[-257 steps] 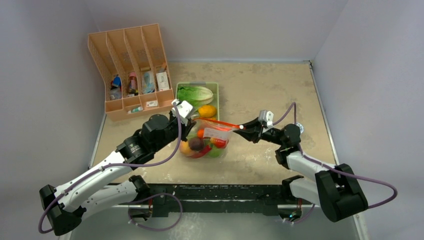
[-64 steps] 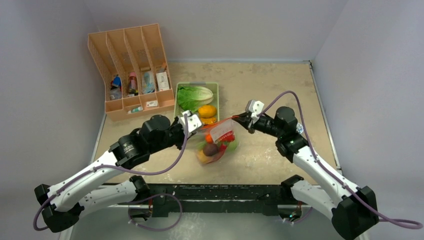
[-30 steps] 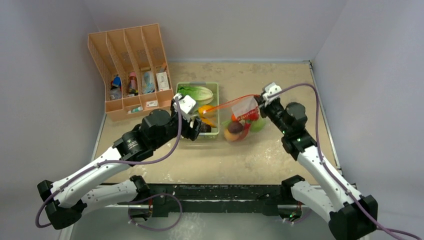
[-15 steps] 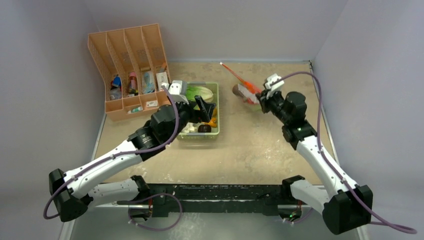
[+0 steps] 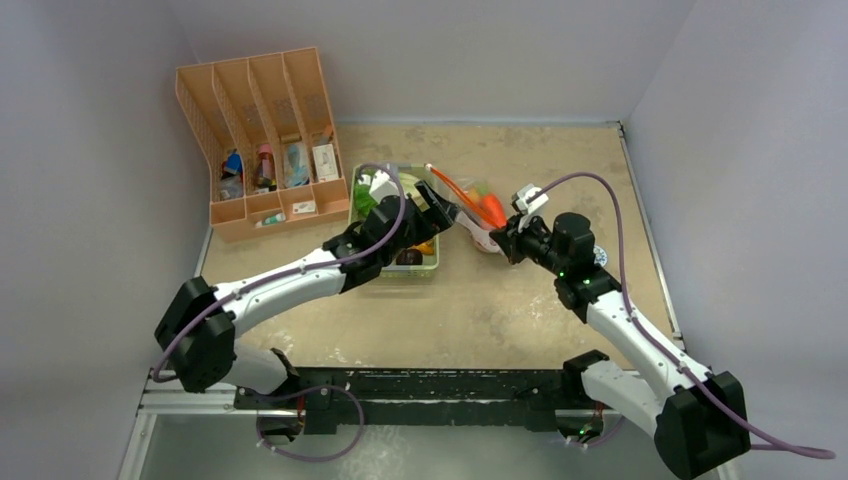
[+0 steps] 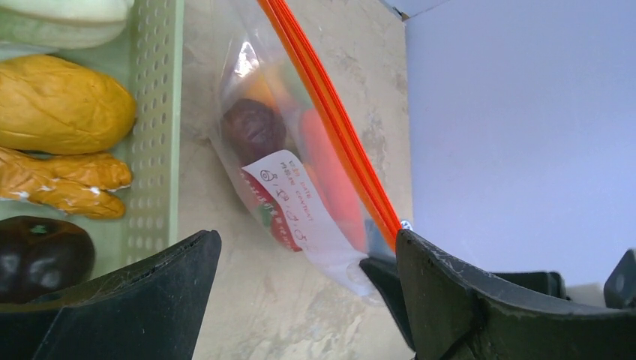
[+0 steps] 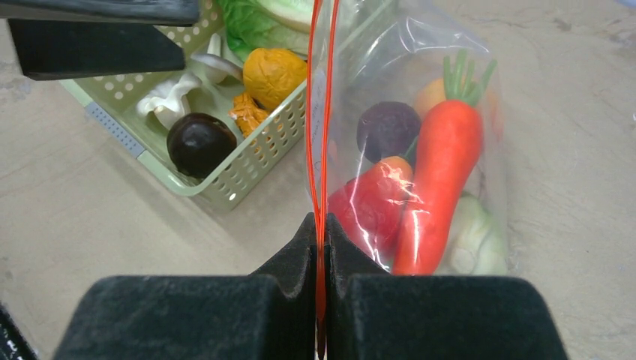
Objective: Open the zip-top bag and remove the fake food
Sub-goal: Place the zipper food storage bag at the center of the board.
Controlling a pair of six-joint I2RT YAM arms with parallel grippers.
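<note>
Tray (image 6: 156, 112) of pale green just left of the middle. Beside it, left gripper (image 6: 304, 255), jaws spread wide, holding nothing. Just right of tray, zip-top bag (image 6: 285, 172) with fake food (image 7: 442, 172) inside. Farther right, right gripper (image 7: 321, 225), jaws pressed together, pinching orange zip strip (image 7: 321, 112).

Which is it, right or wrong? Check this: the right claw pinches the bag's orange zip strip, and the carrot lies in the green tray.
Wrong on one point. The right claw does pinch the orange zip strip, but the carrot lies inside the zip-top bag, not in the green tray; the right wrist view shows it.
</note>
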